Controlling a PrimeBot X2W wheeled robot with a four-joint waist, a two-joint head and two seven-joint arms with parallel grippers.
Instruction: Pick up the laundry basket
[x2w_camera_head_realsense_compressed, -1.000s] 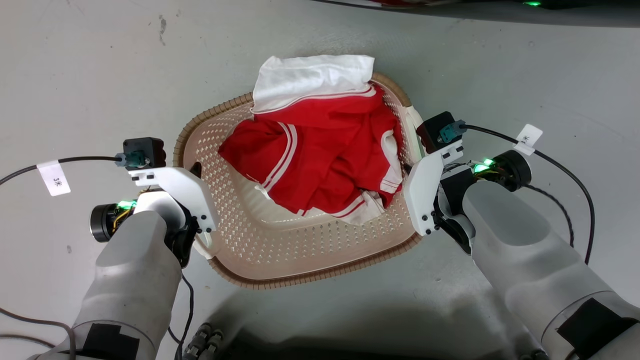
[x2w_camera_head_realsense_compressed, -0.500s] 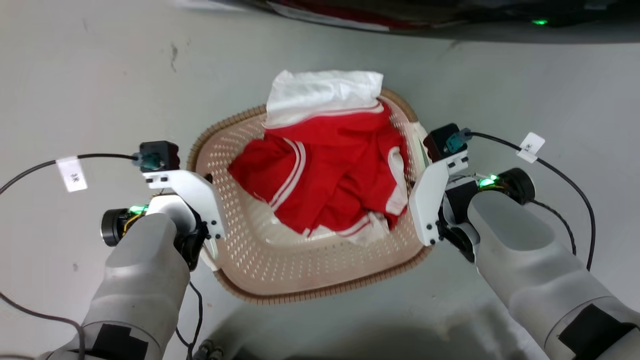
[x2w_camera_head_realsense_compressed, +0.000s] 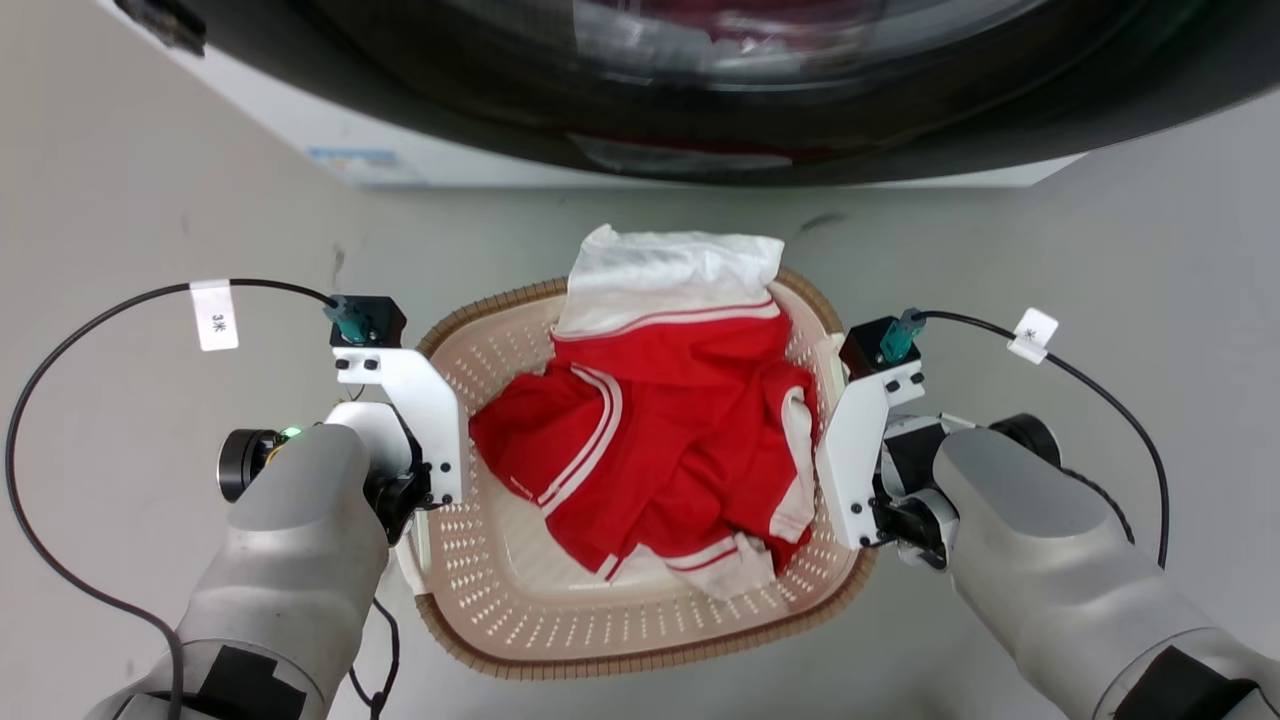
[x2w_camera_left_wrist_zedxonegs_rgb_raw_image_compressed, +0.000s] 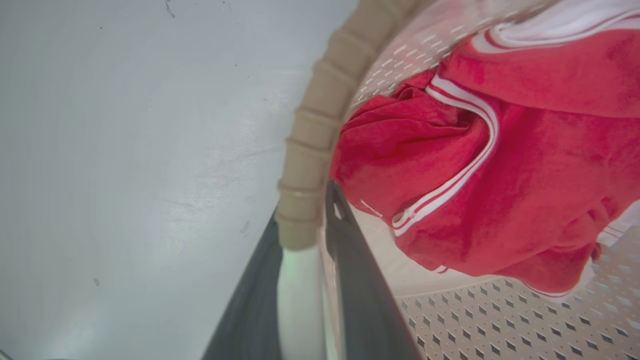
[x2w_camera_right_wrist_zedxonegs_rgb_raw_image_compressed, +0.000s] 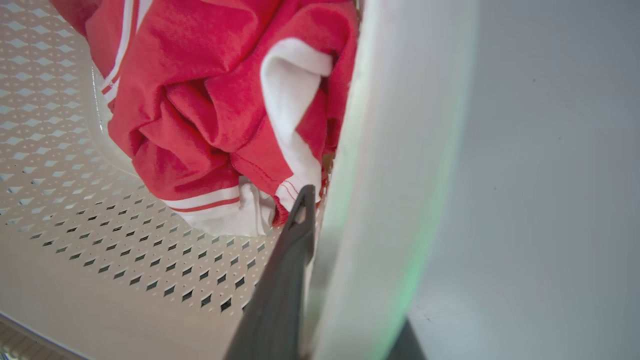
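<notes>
The laundry basket (x2w_camera_head_realsense_compressed: 560, 610) is cream with perforated walls and a brown woven-look rim (x2w_camera_left_wrist_zedxonegs_rgb_raw_image_compressed: 320, 125). It sits between my two arms and holds crumpled red-and-white clothes (x2w_camera_head_realsense_compressed: 680, 440) with a white cloth (x2w_camera_head_realsense_compressed: 670, 270) at the far end. My left gripper (x2w_camera_left_wrist_zedxonegs_rgb_raw_image_compressed: 305, 240) is shut on the white left handle (x2w_camera_left_wrist_zedxonegs_rgb_raw_image_compressed: 297, 300), one dark finger (x2w_camera_left_wrist_zedxonegs_rgb_raw_image_compressed: 365, 300) inside the wall and one outside. My right gripper (x2w_camera_right_wrist_zedxonegs_rgb_raw_image_compressed: 345, 250) is shut on the white right handle (x2w_camera_right_wrist_zedxonegs_rgb_raw_image_compressed: 390, 175), with a finger (x2w_camera_right_wrist_zedxonegs_rgb_raw_image_compressed: 280, 290) inside by the clothes. In the head view the wrist mounts cover both sets of fingers.
A white washing machine with a dark round door (x2w_camera_head_realsense_compressed: 700, 90) stands just beyond the basket. Grey floor (x2w_camera_head_realsense_compressed: 150, 200) lies all around. Tagged black cables (x2w_camera_head_realsense_compressed: 215, 315) loop out from each wrist.
I have moved forward, bringing the washing machine into view. Both grippers stay on the handles, and the basket now sits squarer between the arms.
</notes>
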